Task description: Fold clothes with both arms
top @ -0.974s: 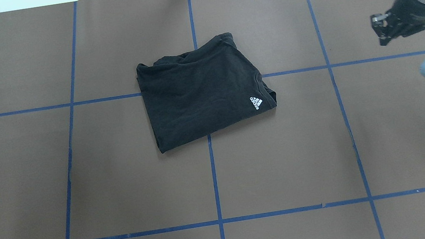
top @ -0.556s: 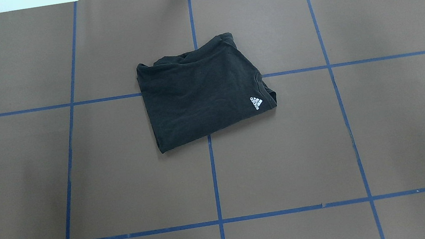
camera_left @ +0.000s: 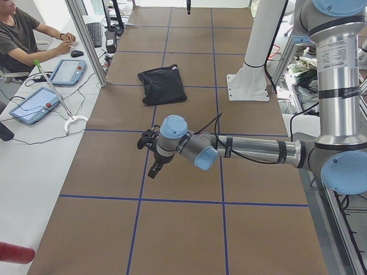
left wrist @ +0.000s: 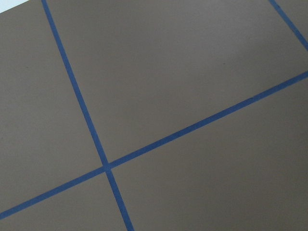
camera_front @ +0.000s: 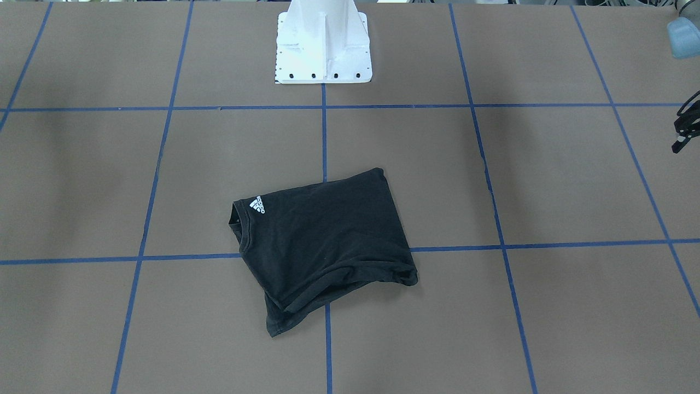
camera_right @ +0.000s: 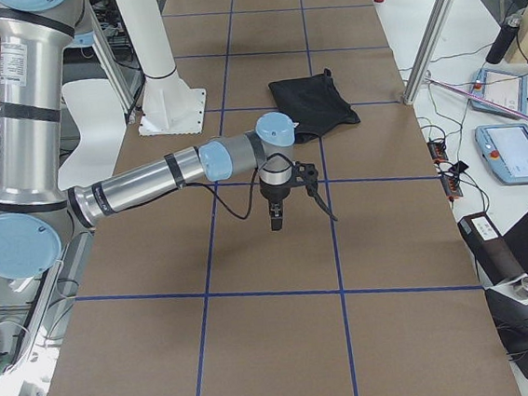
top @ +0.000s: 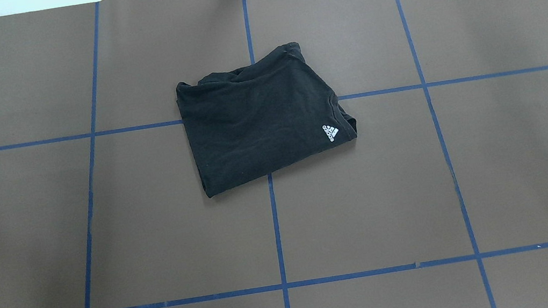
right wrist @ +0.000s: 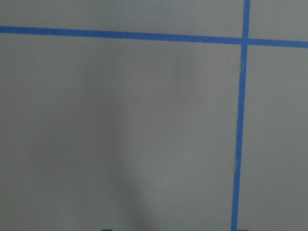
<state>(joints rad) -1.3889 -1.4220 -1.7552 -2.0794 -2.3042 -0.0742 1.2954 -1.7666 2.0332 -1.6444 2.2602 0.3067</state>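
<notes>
The clothes are one black t-shirt (top: 260, 118), folded into a rough rectangle at the table's middle, with its small white logo (top: 330, 132) facing up near the collar. In the front-facing view the t-shirt (camera_front: 322, 246) lies alone and nothing touches it. Neither arm shows in the overhead view. My left gripper (camera_left: 150, 156) hangs well above the brown table, well away from the shirt, and only a black sliver of it (camera_front: 686, 126) shows at the front-facing view's edge. My right gripper (camera_right: 280, 213) points down over the table on the other side. I cannot tell whether the left one is open or shut; the right one is opening.
The white pedestal base (camera_front: 324, 49) stands behind the shirt. Blue tape lines (top: 276, 230) grid the brown table cover. A person (camera_left: 20, 40) sits at a side desk with tablets (camera_left: 34, 106). An aluminium post (camera_left: 86, 43) stands at the table's edge.
Both arms have drawn outward and left the overhead view: the left gripper went first, then the right one slid off the right edge. The shirt has not moved.
</notes>
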